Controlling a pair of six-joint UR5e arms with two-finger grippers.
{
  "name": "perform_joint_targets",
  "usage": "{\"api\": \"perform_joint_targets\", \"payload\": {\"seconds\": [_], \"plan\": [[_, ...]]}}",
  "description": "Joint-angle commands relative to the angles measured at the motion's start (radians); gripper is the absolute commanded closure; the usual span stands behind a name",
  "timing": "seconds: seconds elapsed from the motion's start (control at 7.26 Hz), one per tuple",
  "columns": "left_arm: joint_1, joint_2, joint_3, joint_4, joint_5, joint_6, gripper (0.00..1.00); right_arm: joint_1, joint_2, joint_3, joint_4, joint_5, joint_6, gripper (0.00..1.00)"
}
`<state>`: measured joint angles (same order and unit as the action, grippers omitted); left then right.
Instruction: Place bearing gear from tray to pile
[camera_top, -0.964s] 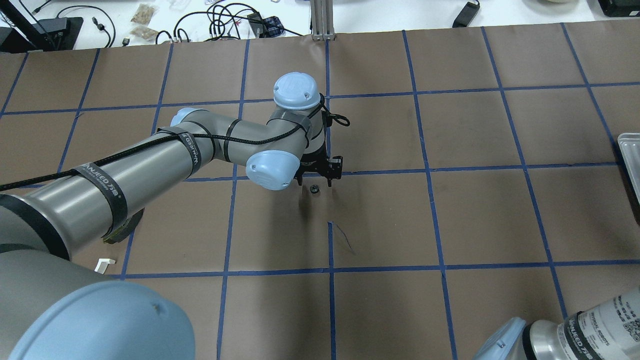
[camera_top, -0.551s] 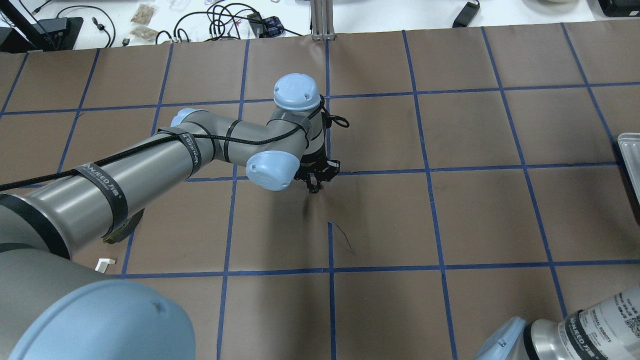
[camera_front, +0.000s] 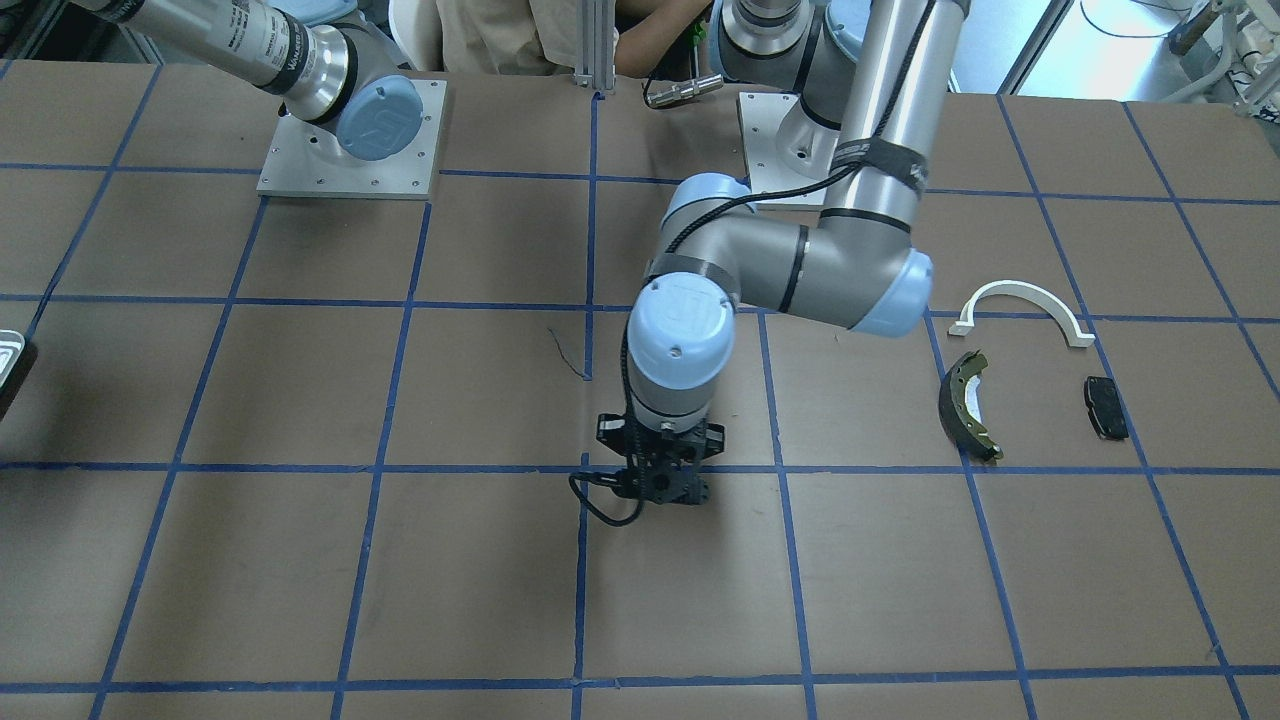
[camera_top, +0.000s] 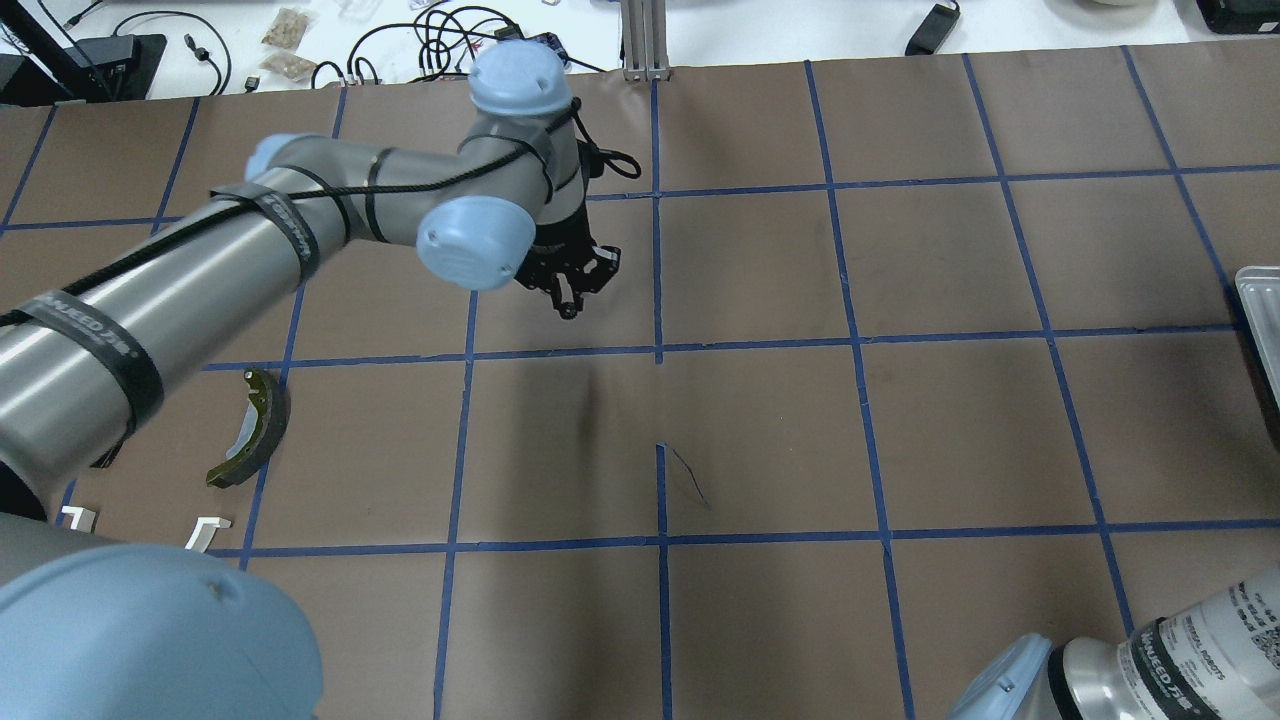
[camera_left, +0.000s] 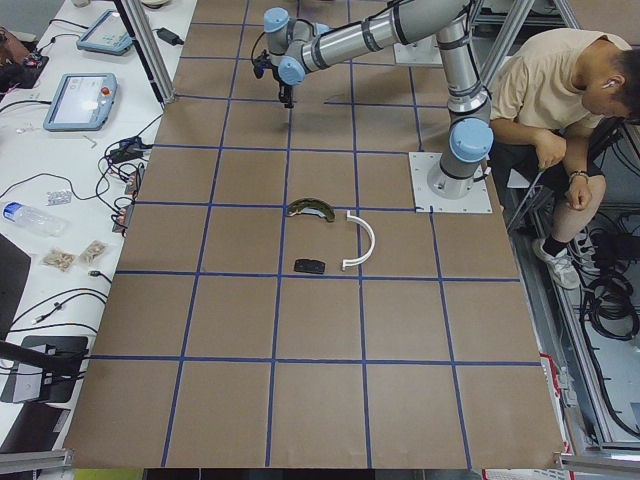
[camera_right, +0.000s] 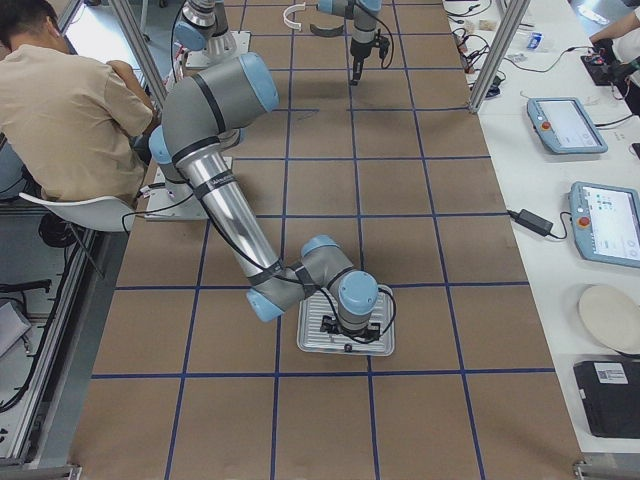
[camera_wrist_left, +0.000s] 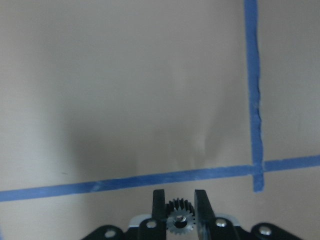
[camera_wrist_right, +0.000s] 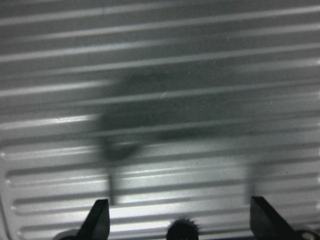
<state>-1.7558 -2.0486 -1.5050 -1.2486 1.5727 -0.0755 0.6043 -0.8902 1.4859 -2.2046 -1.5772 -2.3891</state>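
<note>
I am gripping the gear (camera_wrist_left: 180, 220) in my left pincer (camera_top: 571, 303). Its 2 fingers (camera_wrist_left: 159, 205) are drawn in to a narrow gap and are pressing on opposite sides of the toothed rim, with the gear's flat face and bore facing my wrist camera. The gear is hanging clear above the table (camera_top: 760, 430), near a crossing of blue tape lines (camera_wrist_left: 252, 100). The pile is lying to my left and somewhat back toward my base, well apart from the pincer, so I am judging that the coming move is a sideways carry in that direction. Its 3 parts are lying apart from one another. The brake shoe (camera_front: 965, 405) is nearest me, its long curve running roughly away from my base, and the black pad (camera_front: 1105, 407) and the white arch (camera_front: 1020, 305) are lying beyond it. My left arm is much the nearer one to the pile. Farthest off, my right pincer (camera_wrist_right: 179, 202) is hovering over the ribbed floor of the tray (camera_right: 308, 345) with its fingers spread wide and holding nothing. A small dark toothed shape (camera_wrist_right: 181, 230) is showing at the bottom edge of that wrist view, and I cannot tell what it is or what else the tray is holding.
</note>
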Motion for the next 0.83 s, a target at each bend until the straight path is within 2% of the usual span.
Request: {"api": "perform_joint_targets", "payload": {"seconds": [0.0,0.28,0.55,0.69], "plan": [[0.206,0.025,0.213,-0.310,0.022,0.237,1.00,0.000,0.004,-0.001,-0.001,-0.001,-0.015,0.00],[0.388,0.034,0.221,-0.334,0.120,0.427,1.00,0.000,0.005,-0.001,-0.021,-0.009,-0.016,0.00],[0.583,0.039,0.160,-0.324,0.124,0.526,1.00,0.000,0.013,-0.003,-0.030,-0.007,-0.015,0.00],[0.626,0.039,0.135,-0.312,0.124,0.531,1.00,0.000,0.017,-0.003,-0.038,-0.009,-0.016,0.00]]}}
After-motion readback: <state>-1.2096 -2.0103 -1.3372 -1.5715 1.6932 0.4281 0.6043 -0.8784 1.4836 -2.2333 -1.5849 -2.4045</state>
